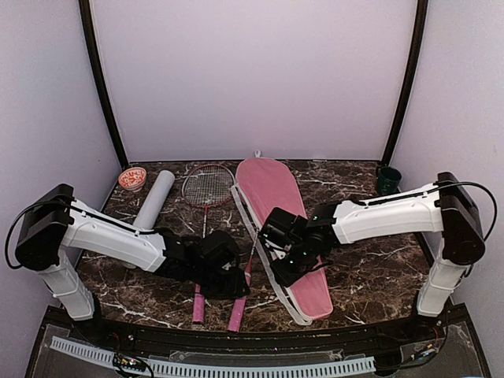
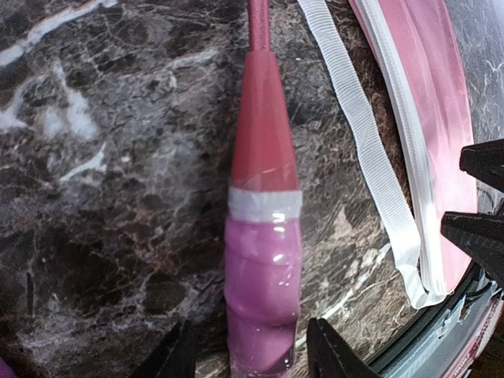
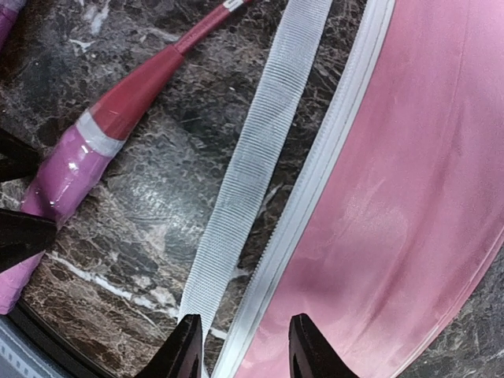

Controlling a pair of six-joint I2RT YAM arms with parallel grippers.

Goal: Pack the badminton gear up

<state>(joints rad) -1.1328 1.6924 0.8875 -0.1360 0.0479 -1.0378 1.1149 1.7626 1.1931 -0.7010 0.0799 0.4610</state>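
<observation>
- Barely begun; one racket [image 1: 208, 187] lies bare beside the pink cover [image 1: 272, 197]; white tube [image 1: 153, 201] unpacked; shuttlecocks unseen
- left gripper [image 2: 250, 354] apart, astride second racket's pink handle [image 2: 264, 276]; unclamped
- right gripper [image 3: 246, 346] apart over cover's zipper edge [image 3: 315, 181]

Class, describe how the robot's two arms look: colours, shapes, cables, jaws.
The left arm and right arm match: smooth white link covers, rounded black shoulder housings, black wrist units. A thin black cable loops from each shoulder. The jaws are black, tapering to points.
</observation>
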